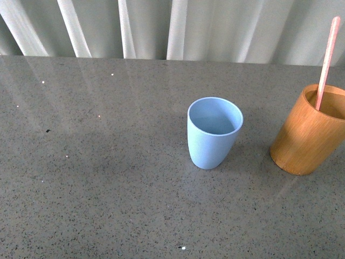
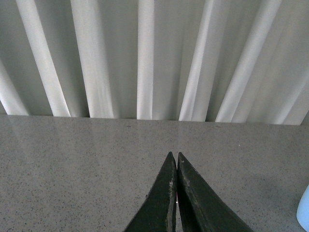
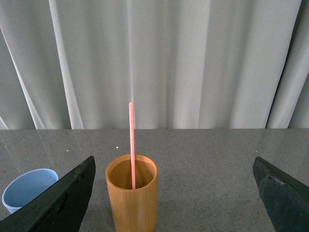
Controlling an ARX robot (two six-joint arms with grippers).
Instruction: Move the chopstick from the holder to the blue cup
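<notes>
Pink chopstick is stood in the bamboo holder, beside the empty blue cup on the surface. Right tool is held spread wide, lined up on the holder, likely for the pick. Left tool is pressed together, apparently unused.

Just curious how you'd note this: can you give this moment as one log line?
chopstick: standing in holder | blue cup: empty | left gripper: shut | right gripper: open, facing holder
</notes>
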